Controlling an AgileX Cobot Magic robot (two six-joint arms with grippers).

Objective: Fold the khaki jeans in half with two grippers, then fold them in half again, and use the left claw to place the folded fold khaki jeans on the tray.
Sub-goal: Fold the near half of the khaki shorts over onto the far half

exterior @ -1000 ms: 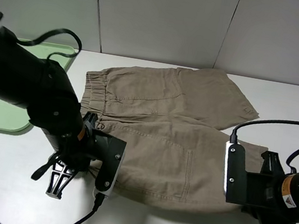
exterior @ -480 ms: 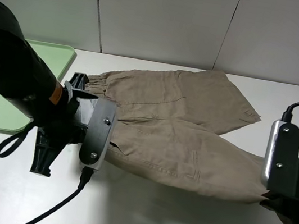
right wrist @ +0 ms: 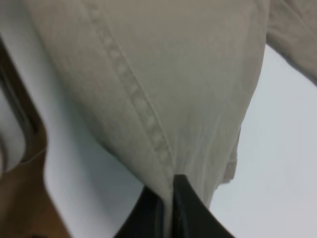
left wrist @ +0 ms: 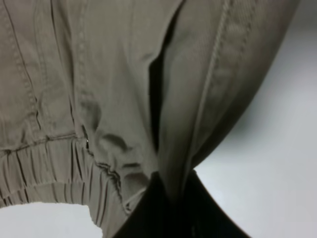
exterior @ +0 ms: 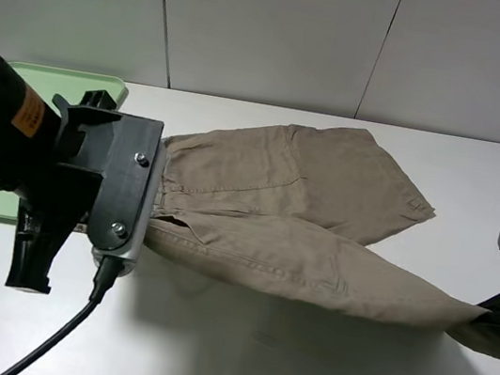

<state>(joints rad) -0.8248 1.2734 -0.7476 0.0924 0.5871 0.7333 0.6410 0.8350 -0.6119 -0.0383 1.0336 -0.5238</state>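
Observation:
The khaki jeans (exterior: 303, 215) are tan shorts spread across the white table, with the near leg lifted off the surface. My left gripper (left wrist: 171, 208) is shut on the cloth at the waistband end; its grey wrist plate (exterior: 126, 189) hides the jaws in the high view. My right gripper (right wrist: 168, 203) is shut on the hem of the lifted leg, near the right edge of the high view (exterior: 481, 319). The far leg (exterior: 365, 182) still lies flat. The mint-green tray (exterior: 20, 80) is at the far left, mostly hidden behind my left arm.
A white wall (exterior: 275, 30) stands just behind the table. The black cable (exterior: 66, 330) of the left arm hangs over the near table area. The white table (exterior: 279, 363) shows in front of the shorts.
Both grippers have risen and moved toward the back, lifting the near edge of the shorts off the table. The near leg now hangs stretched between them.

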